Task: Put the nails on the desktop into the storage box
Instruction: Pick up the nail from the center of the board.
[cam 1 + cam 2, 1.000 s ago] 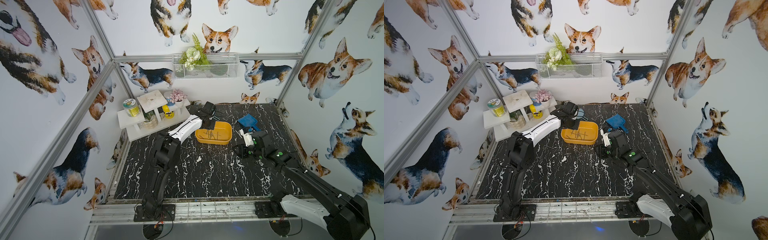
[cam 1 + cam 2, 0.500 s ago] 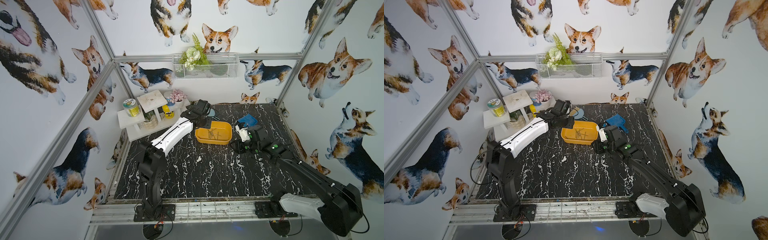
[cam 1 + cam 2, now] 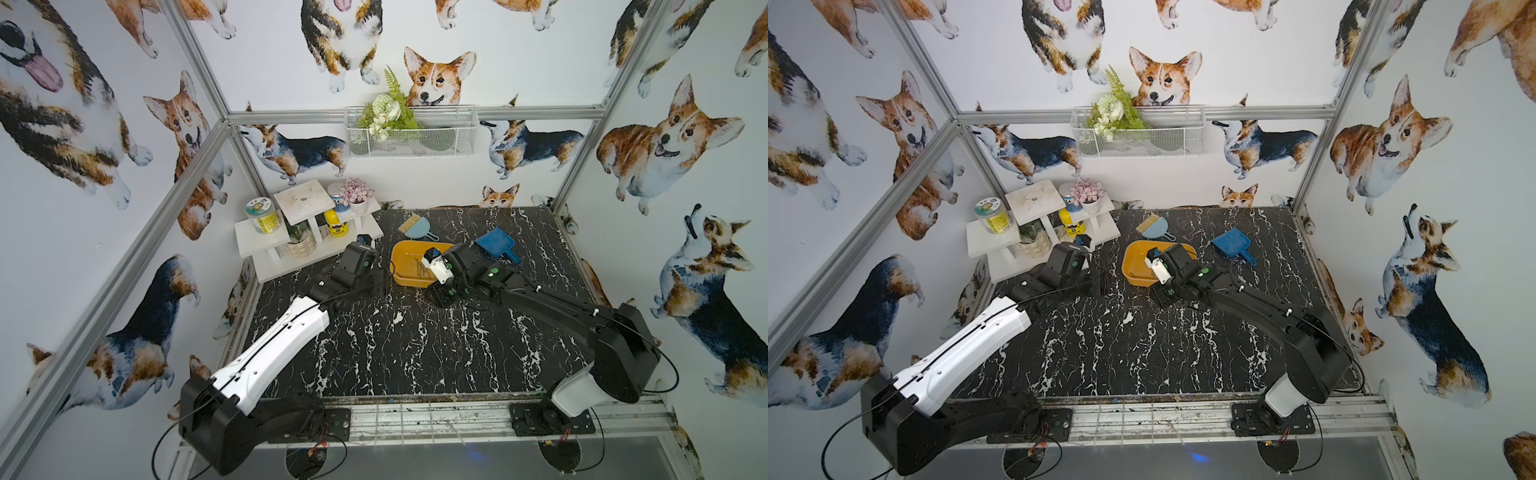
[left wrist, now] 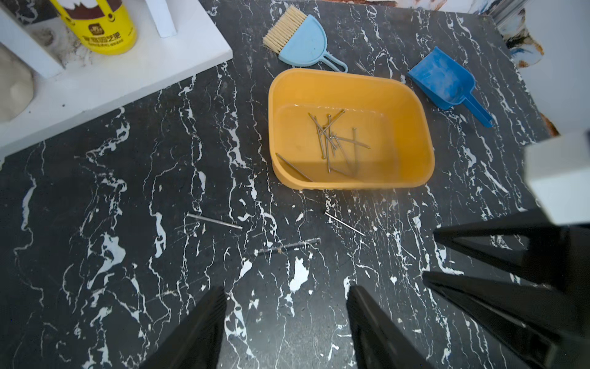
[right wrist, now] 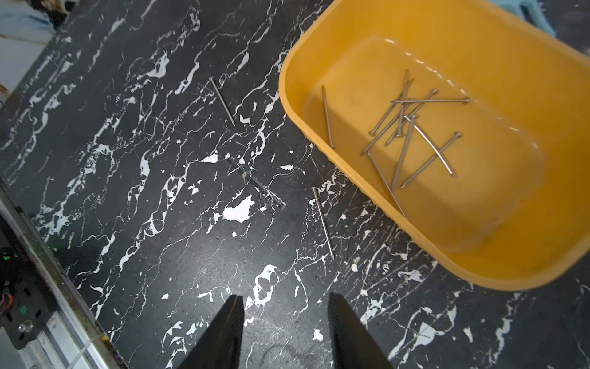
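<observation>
Metal nails (image 5: 323, 222) beside the storage box (image 5: 526, 64) are faced by left fingers (image 4: 201, 329) and right fingers (image 5: 223, 332), held apart, empty, for pickup.

A light-blue hand brush (image 4: 300, 41) and a blue dustpan (image 4: 443, 80) are laid apart from each other. A yellow bottle (image 4: 95, 25), a lidded jar (image 3: 262, 215) and a pot of pink flowers (image 3: 357, 195) are kept on a white tiered shelf (image 4: 127, 73). A white wire basket (image 3: 432, 141) is hung on the back wall, with artificial flowers (image 3: 384, 112) set in it.
</observation>
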`<control>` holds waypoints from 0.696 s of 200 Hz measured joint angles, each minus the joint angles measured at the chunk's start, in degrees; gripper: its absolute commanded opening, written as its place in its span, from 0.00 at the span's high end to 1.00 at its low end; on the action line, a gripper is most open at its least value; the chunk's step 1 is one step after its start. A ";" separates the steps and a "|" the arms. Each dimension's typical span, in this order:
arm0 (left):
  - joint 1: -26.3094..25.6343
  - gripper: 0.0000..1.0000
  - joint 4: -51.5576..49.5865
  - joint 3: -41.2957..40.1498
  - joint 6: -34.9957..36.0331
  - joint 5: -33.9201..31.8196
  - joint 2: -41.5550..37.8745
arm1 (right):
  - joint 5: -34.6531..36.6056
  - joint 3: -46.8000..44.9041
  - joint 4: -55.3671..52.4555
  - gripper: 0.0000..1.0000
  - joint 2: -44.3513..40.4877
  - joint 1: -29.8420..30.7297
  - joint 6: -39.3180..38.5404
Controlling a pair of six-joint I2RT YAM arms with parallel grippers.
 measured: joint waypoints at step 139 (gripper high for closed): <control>1.27 0.17 -0.70 -15.30 -8.52 0.61 -23.26 | 6.82 10.27 -0.63 0.54 19.28 3.52 -5.86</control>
